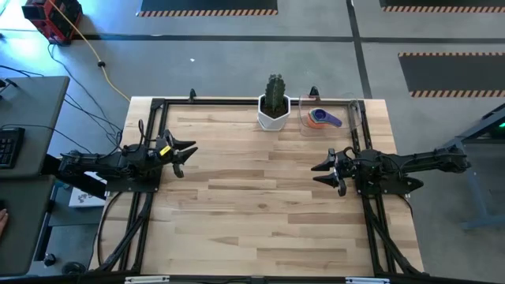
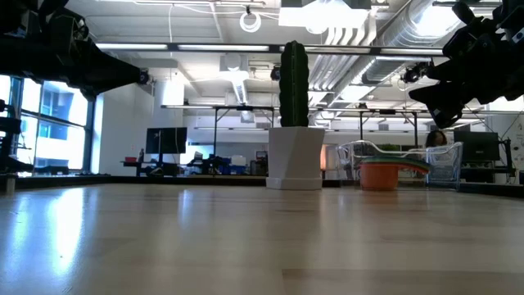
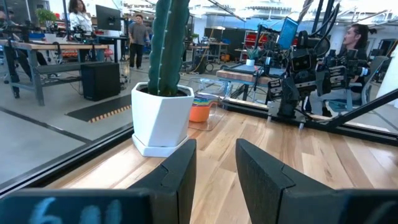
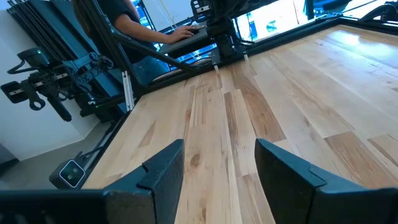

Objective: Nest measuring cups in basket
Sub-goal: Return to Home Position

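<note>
While the left pincer [image 1: 186, 159] and right pincer [image 1: 318, 174] gape empty, the faint basket [image 1: 359, 115] blurs the stacked measuring cups [image 1: 319, 118].

Black jointed arms [image 1: 426, 162], yellow tag [image 1: 165, 150] on left, wedge-shaped fingers [image 3: 180, 174]

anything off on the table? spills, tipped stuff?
Nothing stands out. The nested multicoloured plastic measuring cups sit upright inside the clear plastic basket beside the upright white cactus pot; left tool and right tool are open, empty.
</note>
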